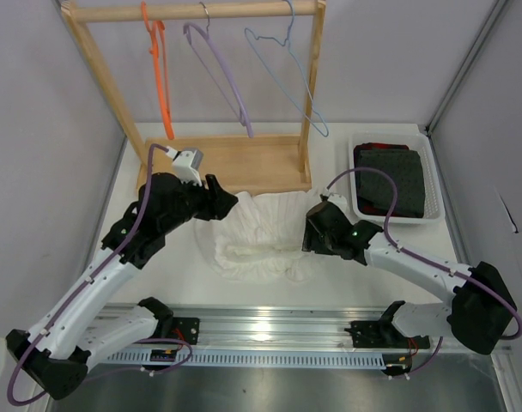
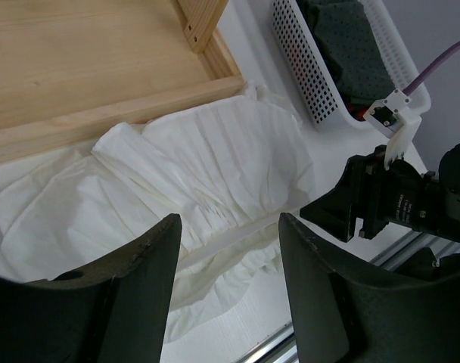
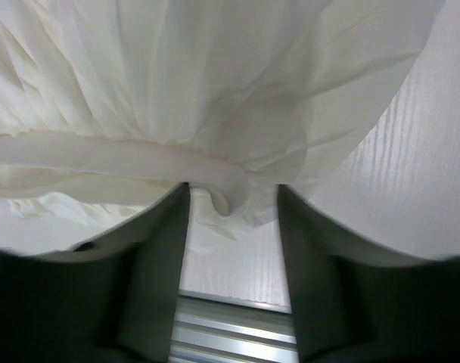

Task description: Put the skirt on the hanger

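The white frilled skirt [image 1: 259, 233] lies crumpled on the table in front of the wooden rack. The orange hanger [image 1: 161, 86] hangs at the left of the rack's top rail. My left gripper [image 1: 223, 204] is open and hovers over the skirt's left edge; in the left wrist view the gripper [image 2: 228, 227] frames the skirt [image 2: 200, 170]. My right gripper [image 1: 311, 232] is open at the skirt's right edge. In the right wrist view the gripper [image 3: 231, 200] has a fold of the skirt [image 3: 215, 91] at its tips.
A lilac hanger [image 1: 222, 77] and a pale blue wire hanger [image 1: 297, 81] hang on the same rail. The rack's wooden base [image 1: 244, 163] lies just behind the skirt. A white basket [image 1: 358, 202] holding dark cloth [image 1: 391, 182] stands at the right. A metal rail [image 1: 270, 330] runs along the front.
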Action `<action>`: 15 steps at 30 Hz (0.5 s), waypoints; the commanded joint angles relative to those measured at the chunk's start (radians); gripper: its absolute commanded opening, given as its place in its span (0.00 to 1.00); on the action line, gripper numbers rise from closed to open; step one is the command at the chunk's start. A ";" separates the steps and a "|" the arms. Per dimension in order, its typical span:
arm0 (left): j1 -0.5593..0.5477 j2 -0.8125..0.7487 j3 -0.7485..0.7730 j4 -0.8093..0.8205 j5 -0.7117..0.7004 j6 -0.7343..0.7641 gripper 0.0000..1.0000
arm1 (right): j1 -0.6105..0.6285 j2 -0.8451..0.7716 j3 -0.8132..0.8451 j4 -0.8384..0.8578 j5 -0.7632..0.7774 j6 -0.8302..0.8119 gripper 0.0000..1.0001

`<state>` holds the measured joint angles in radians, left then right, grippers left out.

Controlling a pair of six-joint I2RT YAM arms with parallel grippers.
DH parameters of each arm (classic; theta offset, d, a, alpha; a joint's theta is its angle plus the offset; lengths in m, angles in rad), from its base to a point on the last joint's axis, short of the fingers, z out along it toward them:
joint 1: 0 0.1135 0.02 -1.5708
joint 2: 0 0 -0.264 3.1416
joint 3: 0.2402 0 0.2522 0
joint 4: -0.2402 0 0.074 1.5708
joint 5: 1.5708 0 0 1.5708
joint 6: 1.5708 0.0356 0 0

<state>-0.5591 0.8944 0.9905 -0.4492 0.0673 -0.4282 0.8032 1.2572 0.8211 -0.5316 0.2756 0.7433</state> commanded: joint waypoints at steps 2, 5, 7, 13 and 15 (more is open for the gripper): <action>-0.007 0.014 0.042 0.000 0.019 0.028 0.60 | 0.007 -0.056 0.107 -0.057 0.071 -0.019 0.70; -0.007 0.026 0.043 0.004 0.025 0.029 0.60 | 0.007 -0.093 0.203 -0.119 0.097 -0.056 0.74; -0.007 0.028 0.043 0.003 0.026 0.035 0.60 | 0.005 -0.117 0.292 -0.148 0.088 -0.096 0.70; -0.007 0.026 0.043 -0.009 0.031 0.042 0.61 | -0.021 -0.101 0.614 -0.199 0.157 -0.263 0.70; -0.007 0.026 0.034 -0.006 0.037 0.037 0.61 | -0.083 -0.059 0.703 -0.194 0.131 -0.337 0.71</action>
<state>-0.5610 0.9276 0.9981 -0.4606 0.0834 -0.4084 0.7815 1.1732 1.3838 -0.7101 0.3607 0.5453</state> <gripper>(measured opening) 0.605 0.706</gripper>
